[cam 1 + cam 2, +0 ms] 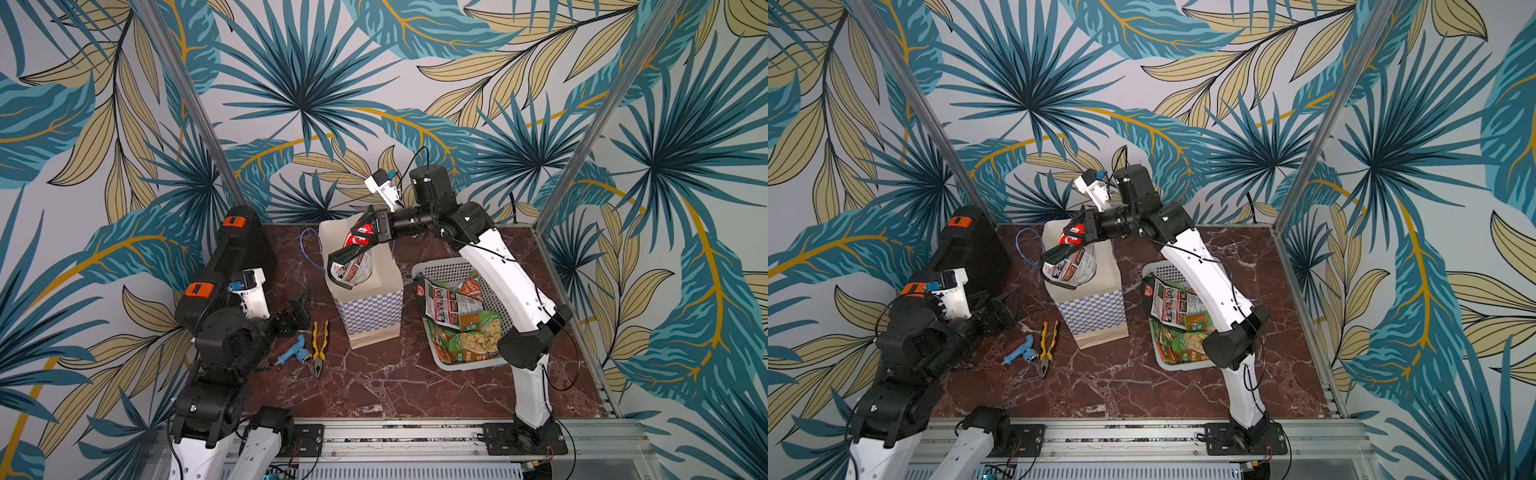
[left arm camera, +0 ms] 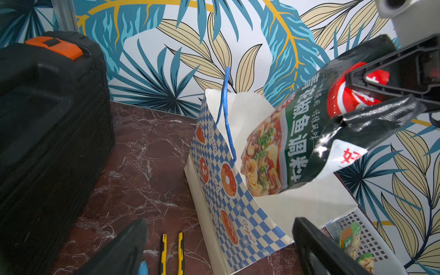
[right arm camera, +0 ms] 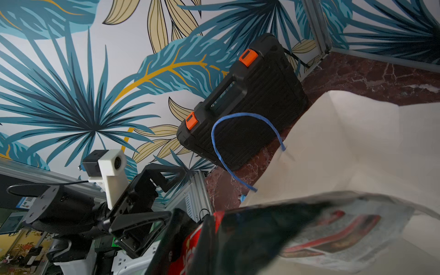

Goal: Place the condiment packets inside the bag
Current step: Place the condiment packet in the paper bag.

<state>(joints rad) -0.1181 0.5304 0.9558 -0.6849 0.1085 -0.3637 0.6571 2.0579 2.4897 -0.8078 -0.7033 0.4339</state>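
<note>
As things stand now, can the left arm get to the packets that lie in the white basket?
Probably not easily. The bag stands between the open left gripper and the basket, and the right arm crosses above the packets there.

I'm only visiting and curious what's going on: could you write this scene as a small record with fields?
Destination: tall cream-white paper bag, blue-white checks, upright
Right tool: shut on large dark green-black glossy packet, at the bag's open mouth
Left tool: open, empty
Source: white perforated plastic basket, holding green-orange packets
Nearby: yellow-handled pliers
</note>
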